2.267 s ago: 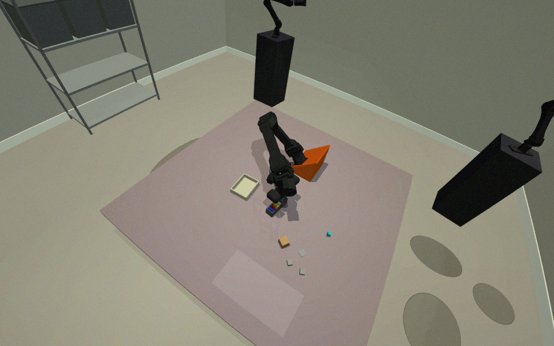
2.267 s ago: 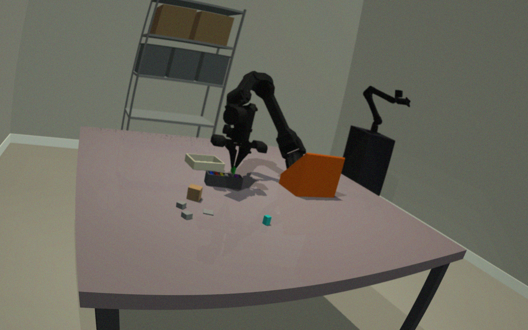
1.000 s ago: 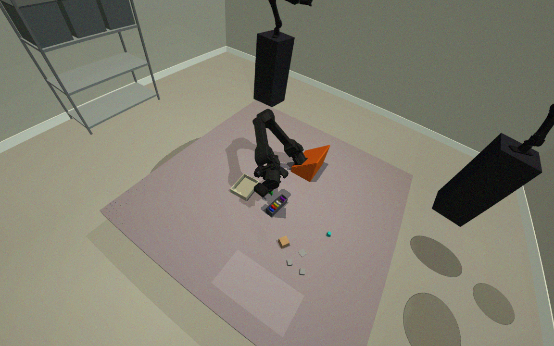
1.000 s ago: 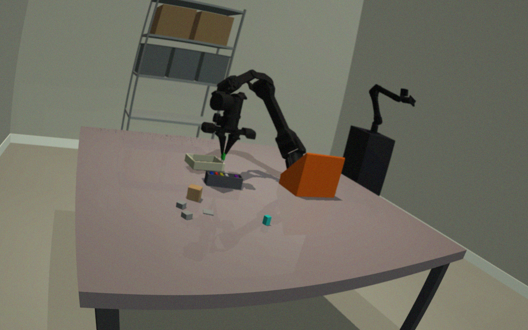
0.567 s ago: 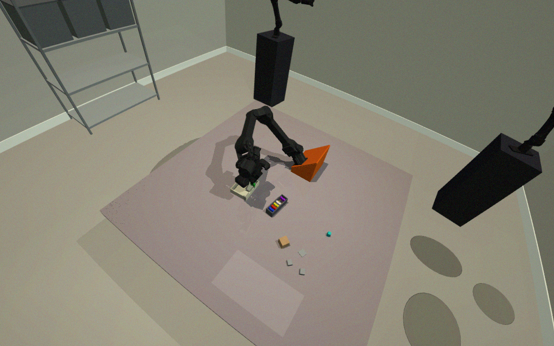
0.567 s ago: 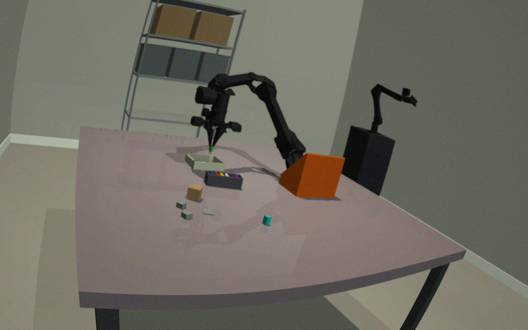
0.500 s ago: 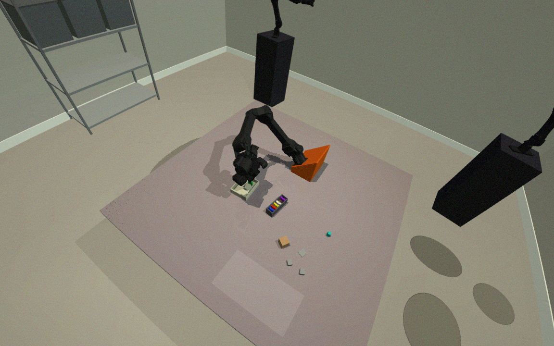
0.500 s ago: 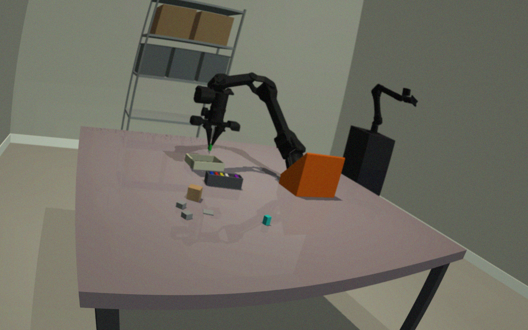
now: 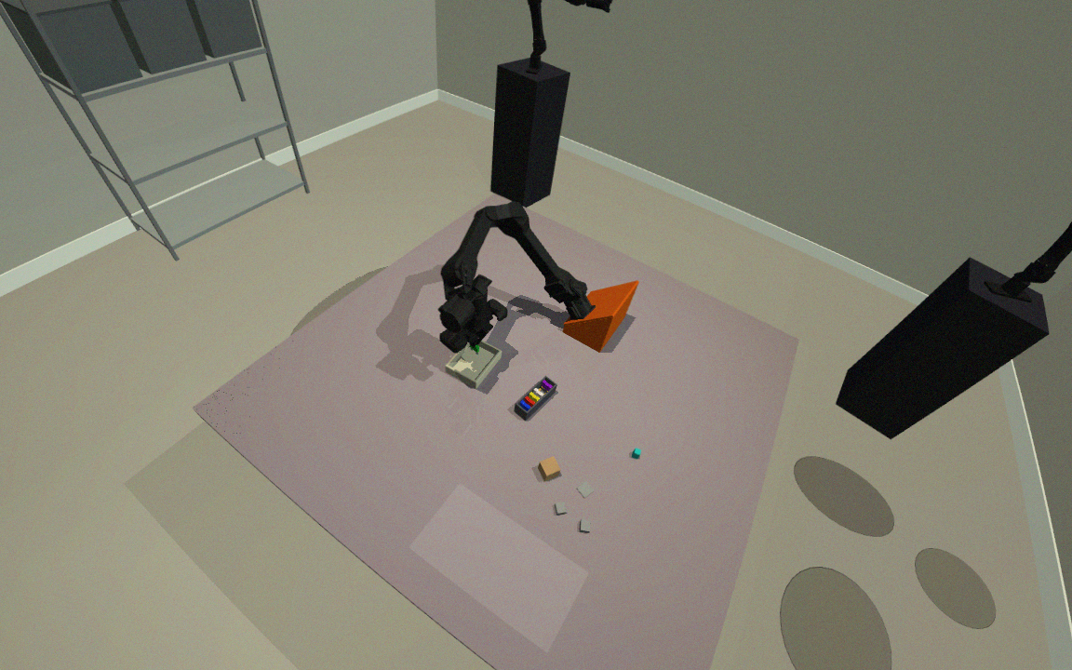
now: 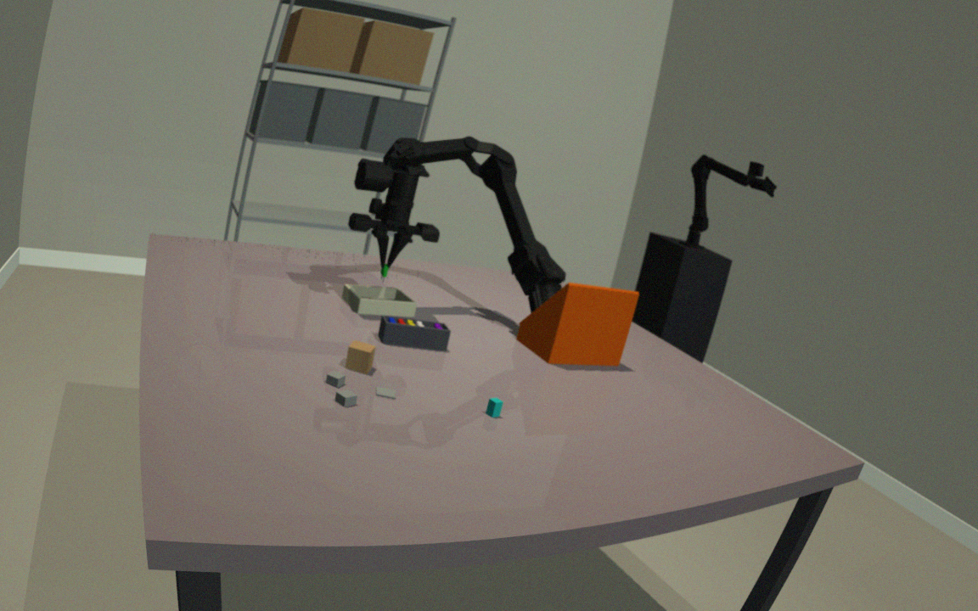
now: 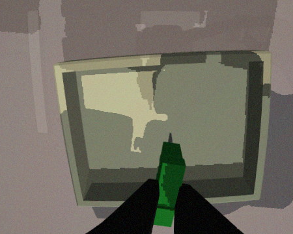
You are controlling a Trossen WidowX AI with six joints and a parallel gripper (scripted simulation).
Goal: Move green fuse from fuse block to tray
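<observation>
My gripper [image 10: 385, 267] [image 11: 167, 191] is shut on the green fuse [image 9: 475, 348] [image 10: 385, 271] [image 11: 171, 182], which points down with its dark prong showing in the wrist view. The fuse is above the pale grey-green tray [image 9: 481, 382] [image 10: 386, 307] [image 11: 68, 156], over its inside, with no contact with the floor of the tray visible. The tray holds nothing that I can see. The dark fuse block [image 9: 526, 416] [image 10: 414, 336] stands beside the tray, with blue, red, yellow, white and purple fuses in it and a gap between white and purple.
An orange wedge [image 9: 604, 320] [image 10: 591, 327] stands by the arm's base. A tan block [image 9: 549, 468] [image 10: 360, 356], a teal block [image 9: 636, 453] [image 10: 494, 407] and several small grey pieces lie on the fuse block's side away from the tray.
</observation>
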